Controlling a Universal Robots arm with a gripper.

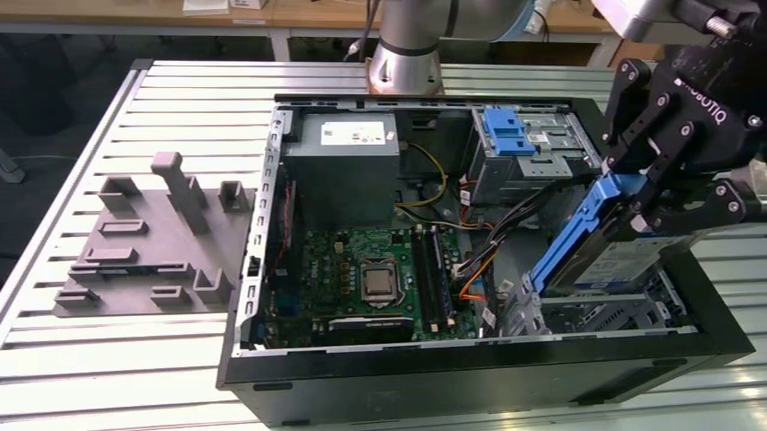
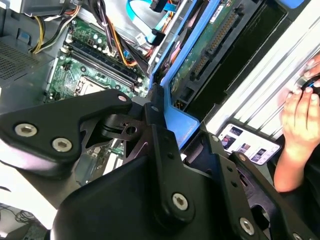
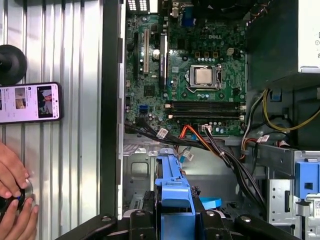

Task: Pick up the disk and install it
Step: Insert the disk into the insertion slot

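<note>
The disk [image 1: 621, 262] hangs in the jaws, which are clamped on its blue frame [image 1: 573, 235], over the near corner of the open computer case [image 1: 480, 364] on the exterior view's right. Its long axis is tipped steeply, with the lower end pointing down into the metal drive cage [image 1: 599, 316] just beneath. Whether it touches the cage I cannot tell, but most of it stands above the rim, so I'd say it is not seated. The cage lies below the jaws, along the disk's own length.

Further in is the motherboard [image 1: 359, 269]. Beyond that are the grey power supply [image 1: 348, 162] and another bay with a blue tab [image 1: 509, 135], then the arm's base [image 1: 401, 63] at the back.

The exterior view gives the disk's labelled face, while the second wrist view gives its green circuit-board side [image 2: 205, 55]. In the first wrist view a person's hand [image 3: 11, 175] and a phone [image 3: 30, 102] rest on the ribbed surface [image 3: 75, 150] outside the case wall.
</note>
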